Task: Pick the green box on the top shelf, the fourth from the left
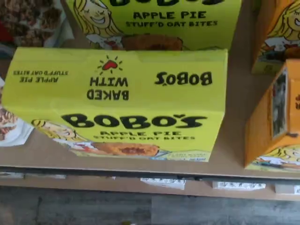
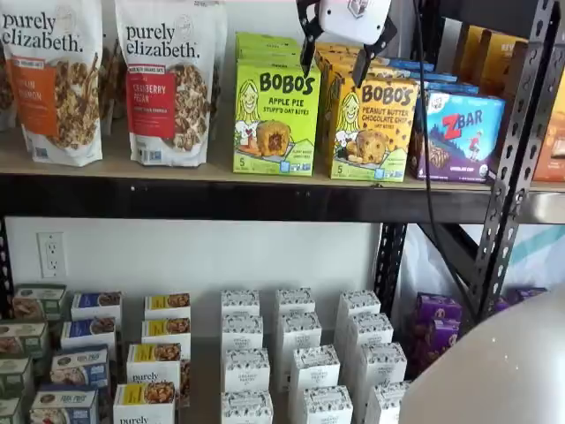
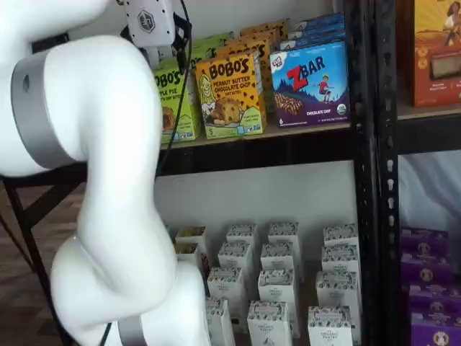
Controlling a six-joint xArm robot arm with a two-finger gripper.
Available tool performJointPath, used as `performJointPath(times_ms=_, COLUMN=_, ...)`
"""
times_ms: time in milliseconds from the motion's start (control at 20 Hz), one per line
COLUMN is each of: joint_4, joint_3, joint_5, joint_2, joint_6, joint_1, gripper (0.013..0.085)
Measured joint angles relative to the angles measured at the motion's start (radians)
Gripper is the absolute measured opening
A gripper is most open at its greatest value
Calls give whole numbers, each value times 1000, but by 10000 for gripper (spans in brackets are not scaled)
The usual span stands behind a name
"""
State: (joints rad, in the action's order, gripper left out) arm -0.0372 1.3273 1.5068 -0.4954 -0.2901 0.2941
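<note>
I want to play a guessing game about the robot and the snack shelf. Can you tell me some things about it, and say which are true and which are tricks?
1. The gripper is holding the green box. False: its fingers hang open above the boxes, holding nothing.
2. The green box stands on the top shelf beside a yellow-orange peanut butter box. True.
3. The green box says blueberry. False: it says Apple Pie.
4. A purple-blue Zbar box stands on the same shelf. True.
5. More green boxes stand behind the front one. True, as the wrist view shows.
</note>
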Motion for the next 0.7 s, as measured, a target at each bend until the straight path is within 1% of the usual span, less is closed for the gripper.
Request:
performJointPath(times_ms=300, joint_4=12, joint_3=7, joint_5=-14, joint_2=13, joint_6=-3, joint_1=3, gripper=850)
performJointPath(times_ms=700, joint_4=14, joint_3=26, joint_5=-15, joint_2=35, joint_6=-3, joint_1=3, gripper=850)
